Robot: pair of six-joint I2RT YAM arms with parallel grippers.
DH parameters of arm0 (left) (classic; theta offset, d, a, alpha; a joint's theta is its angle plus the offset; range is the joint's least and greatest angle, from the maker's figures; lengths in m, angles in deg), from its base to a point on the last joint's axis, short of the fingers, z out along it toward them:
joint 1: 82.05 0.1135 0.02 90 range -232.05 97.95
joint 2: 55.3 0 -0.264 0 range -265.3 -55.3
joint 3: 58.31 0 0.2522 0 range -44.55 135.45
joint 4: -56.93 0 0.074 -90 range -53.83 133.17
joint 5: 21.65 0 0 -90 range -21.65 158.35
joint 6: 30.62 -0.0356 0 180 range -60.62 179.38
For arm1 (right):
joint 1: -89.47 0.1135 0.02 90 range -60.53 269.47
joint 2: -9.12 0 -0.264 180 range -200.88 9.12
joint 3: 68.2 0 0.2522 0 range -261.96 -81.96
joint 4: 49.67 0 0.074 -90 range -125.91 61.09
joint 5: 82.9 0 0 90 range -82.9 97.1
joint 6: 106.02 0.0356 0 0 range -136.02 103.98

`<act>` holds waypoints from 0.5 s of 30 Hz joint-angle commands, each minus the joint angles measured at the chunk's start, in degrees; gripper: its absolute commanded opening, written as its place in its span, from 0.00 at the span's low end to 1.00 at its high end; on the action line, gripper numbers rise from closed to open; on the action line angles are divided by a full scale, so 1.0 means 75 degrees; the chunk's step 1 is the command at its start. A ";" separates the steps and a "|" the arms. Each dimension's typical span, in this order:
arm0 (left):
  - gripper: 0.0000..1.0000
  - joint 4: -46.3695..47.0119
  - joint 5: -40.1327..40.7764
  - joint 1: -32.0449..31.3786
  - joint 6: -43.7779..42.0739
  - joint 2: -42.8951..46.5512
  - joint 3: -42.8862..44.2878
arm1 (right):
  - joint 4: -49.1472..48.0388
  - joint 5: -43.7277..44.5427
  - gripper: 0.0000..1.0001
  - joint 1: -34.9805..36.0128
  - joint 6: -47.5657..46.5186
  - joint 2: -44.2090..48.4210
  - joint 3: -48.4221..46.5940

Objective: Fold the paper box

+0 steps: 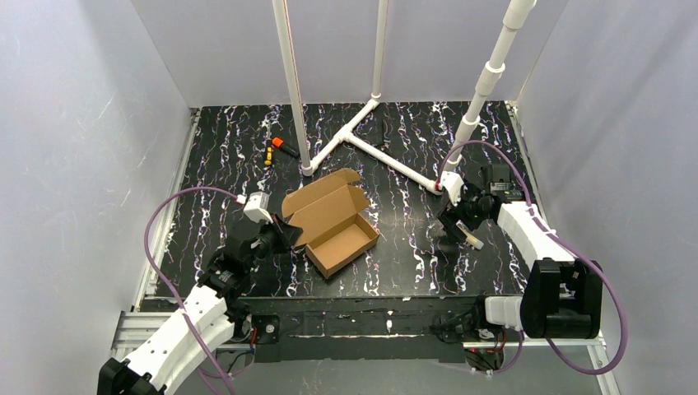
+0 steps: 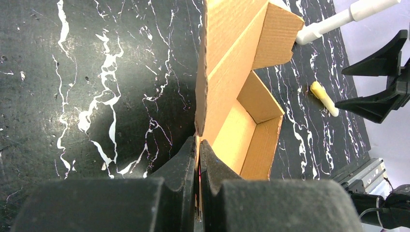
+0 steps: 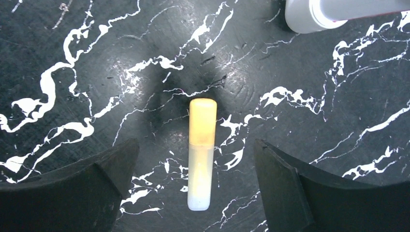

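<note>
Quickly, from the left: small orange and black bits lie on the far part of the black marbled worktop, too small to tell what they are. Left tool is low at the left corner of the paper box, fingers pressed together and pinching a thin cardboard edge there (wrist view shows the panel running straight up out of the fingers). Box sits left of the worktop's middle, tray part formed, walls up, lid open and leaning back toward the far left with its side flaps showing. White pipe frame stands behind it. Right tool is well apart from the box on the right side, fingers spread wide. A pale stick with a yellow cap lies flat on the worktop between them, touching neither finger.
</note>
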 commanded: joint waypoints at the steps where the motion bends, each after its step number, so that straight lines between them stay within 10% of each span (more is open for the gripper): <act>1: 0.00 -0.0118 0.0170 -0.0021 -0.0076 0.0169 0.0033 | -0.0159 0.0467 0.93 -0.0029 0.0057 -0.0153 0.0095; 15: 0.00 -0.0009 -0.0022 -0.0056 -0.0240 -0.0040 0.0006 | -0.0174 0.0772 0.75 -0.0152 0.0069 -0.0754 0.0296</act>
